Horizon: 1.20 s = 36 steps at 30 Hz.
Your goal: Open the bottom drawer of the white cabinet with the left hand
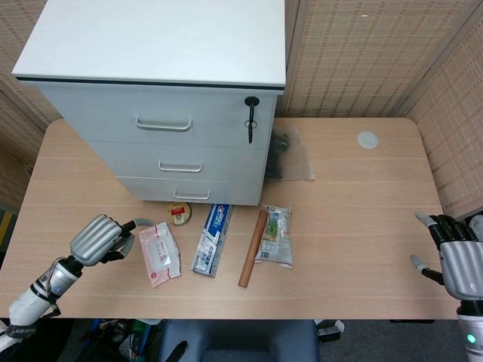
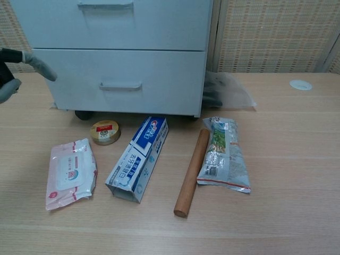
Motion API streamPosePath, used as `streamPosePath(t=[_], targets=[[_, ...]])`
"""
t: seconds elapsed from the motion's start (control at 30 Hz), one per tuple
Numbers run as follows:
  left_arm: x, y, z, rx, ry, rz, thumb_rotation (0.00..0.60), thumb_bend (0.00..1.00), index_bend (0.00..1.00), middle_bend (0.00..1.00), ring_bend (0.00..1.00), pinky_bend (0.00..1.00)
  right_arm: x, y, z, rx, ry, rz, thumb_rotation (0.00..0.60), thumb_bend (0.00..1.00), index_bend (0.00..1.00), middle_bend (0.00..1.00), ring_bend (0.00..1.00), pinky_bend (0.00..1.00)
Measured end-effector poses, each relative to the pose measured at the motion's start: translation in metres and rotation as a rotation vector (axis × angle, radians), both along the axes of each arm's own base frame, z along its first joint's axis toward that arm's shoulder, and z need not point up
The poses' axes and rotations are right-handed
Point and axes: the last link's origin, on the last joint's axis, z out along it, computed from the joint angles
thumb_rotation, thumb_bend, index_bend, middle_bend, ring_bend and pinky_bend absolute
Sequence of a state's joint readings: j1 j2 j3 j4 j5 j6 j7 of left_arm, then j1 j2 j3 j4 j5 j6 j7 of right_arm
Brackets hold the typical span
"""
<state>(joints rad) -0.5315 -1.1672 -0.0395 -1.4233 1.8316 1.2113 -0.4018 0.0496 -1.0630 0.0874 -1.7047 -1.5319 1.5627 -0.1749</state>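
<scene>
The white cabinet [image 1: 162, 45] stands at the back left of the table. Its bottom drawer [image 2: 122, 79] is closed, with a slim handle [image 2: 120, 86] across the front, and that handle [image 1: 192, 194] also shows in the head view. My left hand [image 1: 98, 240] hovers over the table left of the drawer and holds nothing. In the chest view the left hand [image 2: 16, 66] enters at the left edge with fingers apart, short of the handle. At the table's right front corner my right hand [image 1: 456, 260] is empty with its fingers spread.
In front of the cabinet lie a wet-wipes pack [image 1: 159, 254], a round tin [image 1: 179, 213], a toothpaste box [image 1: 213, 239], a wooden rolling pin [image 1: 253, 248] and a snack bag [image 1: 275, 236]. A clear bag [image 1: 290, 154] lies beside the cabinet. A key [image 1: 250, 121] hangs in the top lock.
</scene>
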Motion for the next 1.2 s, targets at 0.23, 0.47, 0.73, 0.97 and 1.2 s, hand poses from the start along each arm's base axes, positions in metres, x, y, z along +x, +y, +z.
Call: streamPosePath(t=[0.23, 0.47, 0.73, 0.97, 1.2], targets=[[0.014, 0.026, -0.029, -0.122, 0.069, 0.026, 0.600, 0.74, 0.16, 0.94, 0.97, 1.00, 0.000, -0.002, -0.001, 0.007, 0.003, -0.003, 0.600, 0.15, 0.20, 0.26, 0.19, 0.24], [0.022, 0.052, -0.048, -0.133, 0.053, 0.075, 0.600, 0.74, 0.14, 0.94, 0.97, 1.00, -0.001, -0.002, -0.001, 0.006, 0.002, -0.015, 0.600, 0.15, 0.20, 0.26, 0.19, 0.24], [0.025, 0.072, -0.058, -0.110, 0.033, 0.114, 0.600, 0.74, 0.14, 0.94, 0.98, 1.00, -0.004, -0.001, 0.000, 0.005, 0.002, -0.026, 0.600, 0.15, 0.20, 0.26, 0.19, 0.24], [0.031, 0.082, -0.061, -0.100, 0.023, 0.122, 0.600, 0.74, 0.14, 0.94, 0.98, 1.00, -0.006, 0.000, 0.001, 0.003, 0.000, -0.035, 0.600, 0.15, 0.20, 0.26, 0.19, 0.24], [0.034, 0.088, -0.067, -0.111, 0.035, 0.130, 0.600, 0.74, 0.14, 0.94, 0.98, 1.00, -0.009, 0.001, 0.002, -0.002, -0.004, -0.043, 0.600, 0.15, 0.20, 0.26, 0.19, 0.24]])
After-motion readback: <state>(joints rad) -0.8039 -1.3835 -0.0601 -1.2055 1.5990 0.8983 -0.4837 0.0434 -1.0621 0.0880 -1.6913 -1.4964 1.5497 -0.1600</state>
